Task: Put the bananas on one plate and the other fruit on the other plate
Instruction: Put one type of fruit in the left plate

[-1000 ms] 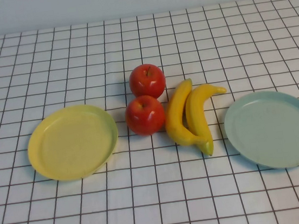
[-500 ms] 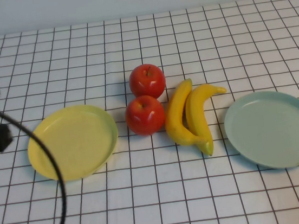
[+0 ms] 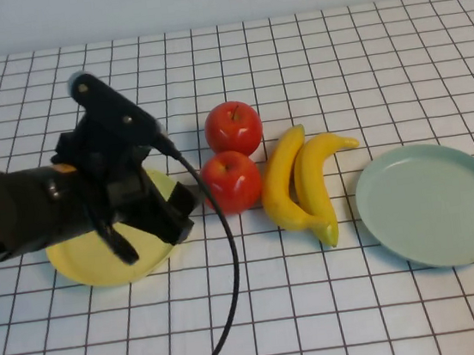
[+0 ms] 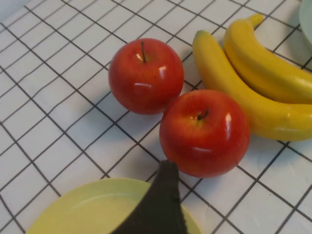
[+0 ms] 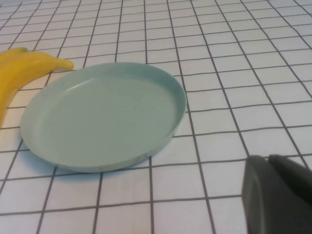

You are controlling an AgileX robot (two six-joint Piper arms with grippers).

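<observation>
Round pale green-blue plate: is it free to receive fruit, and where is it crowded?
The round pale green-blue plate is bare. Crowded: two glossy red apples touch two curved yellow bananas; the left claw hangs over the round pale yellow plate. The right claw is beside the green-blue plate.

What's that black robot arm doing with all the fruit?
The left gripper is open and hangs above the yellow plate, beside the nearer apple. It holds nothing. Both apples and the two bananas lie on the table between the plates, and the blue-green plate has nothing on it. The right gripper shows only in its own wrist view, near the blue-green plate. So the sorting has not started; the left arm looks set to go for an apple first.
</observation>
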